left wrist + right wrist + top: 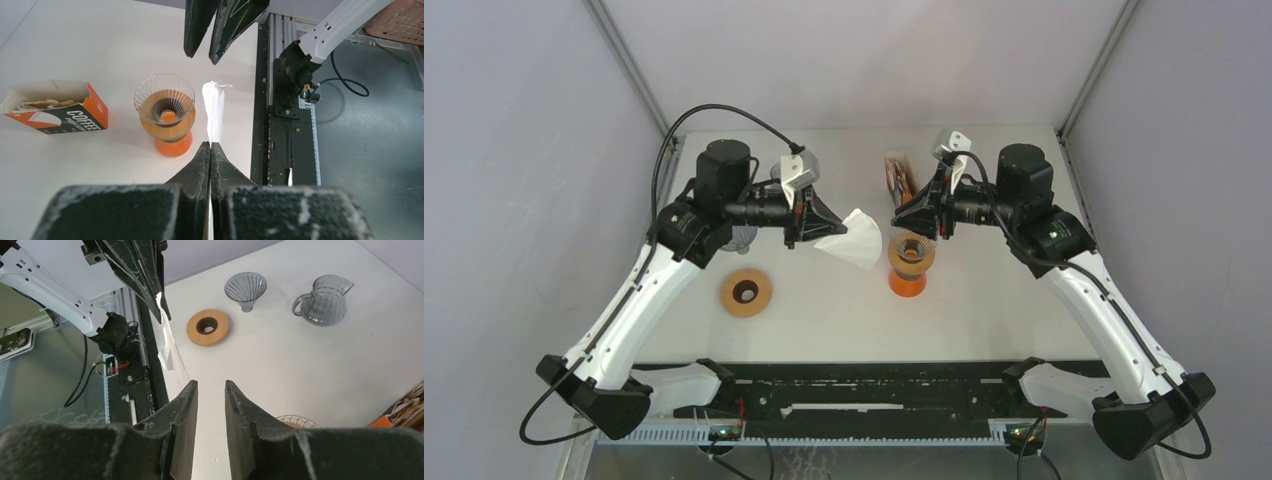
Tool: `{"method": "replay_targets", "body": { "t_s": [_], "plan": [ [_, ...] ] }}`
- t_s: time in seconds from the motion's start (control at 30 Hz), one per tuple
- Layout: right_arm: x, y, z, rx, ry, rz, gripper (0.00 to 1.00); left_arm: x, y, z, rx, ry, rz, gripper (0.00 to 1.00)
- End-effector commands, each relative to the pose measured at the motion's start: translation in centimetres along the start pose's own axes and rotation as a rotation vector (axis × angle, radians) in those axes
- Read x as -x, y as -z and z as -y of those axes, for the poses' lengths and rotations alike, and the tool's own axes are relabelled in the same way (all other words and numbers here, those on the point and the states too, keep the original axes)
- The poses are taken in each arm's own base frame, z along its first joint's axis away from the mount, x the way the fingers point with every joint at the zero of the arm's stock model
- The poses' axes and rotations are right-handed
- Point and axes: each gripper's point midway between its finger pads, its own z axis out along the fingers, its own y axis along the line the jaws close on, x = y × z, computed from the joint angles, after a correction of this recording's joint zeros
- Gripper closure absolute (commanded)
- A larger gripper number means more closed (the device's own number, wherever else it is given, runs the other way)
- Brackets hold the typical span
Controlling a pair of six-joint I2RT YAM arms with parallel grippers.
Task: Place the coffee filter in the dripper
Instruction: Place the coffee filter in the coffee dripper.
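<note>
L hand (836,237) is shut tight on the coffee filter (856,240), pinching it by one edge, so the white paper sticks out past the tips, up off the table (844,330). In the L wrist view the two fingers (200,160) press flat together low in the middle of the pic, w/ the filter (215,112) seen edge-on as a thin white strip going up from them. R hand (899,222) faces it from the right side of the top view, the two hands tip to tip but not touching. R hand's fingers (187,405) are a little bit apart, a narrow gap, w/ nothing in btw. In the R wrist view the filter (167,345) hangs left of the middle, under the dark L hand (161,307) at the top. The dripper (911,262), a see-thru ribbed cup on an orange base, stands upright on the table just below R hand & just right of the filter; filter is near it, not in it. Dripper (165,107) is empty inside. A coffee filter box (55,107), orange & black, stands upright at mid left of the L wrist view. A wood ring (745,292) lies flat at lower left of the top view. A glass cone (245,287) & a glass jug (324,300) stand at upper right of the R wrist view.
</note>
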Motion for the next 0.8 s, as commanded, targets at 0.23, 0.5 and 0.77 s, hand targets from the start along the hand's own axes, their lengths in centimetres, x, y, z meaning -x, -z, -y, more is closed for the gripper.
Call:
{"method": "replay_targets", "body": {
  "t_s": [0.23, 0.5, 0.77],
  "plan": [
    [0.5, -1.3, -1.2, 0.06, 0.058, 0.017, 0.65, 0.4, 0.1, 1.1, -0.06, -0.031, 0.021, 1.0],
    [0.9, -1.7, -2.1, 0.099, 0.067, 0.032, 0.65, 0.3, 0.0, 1.2, -0.075, -0.026, 0.021, 1.0],
    [0.8, -1.9, -2.4, 0.116, 0.069, 0.031, 0.65, 0.4, 0.0, 1.4, -0.083, -0.022, 0.022, 1.0]
  ]
}}
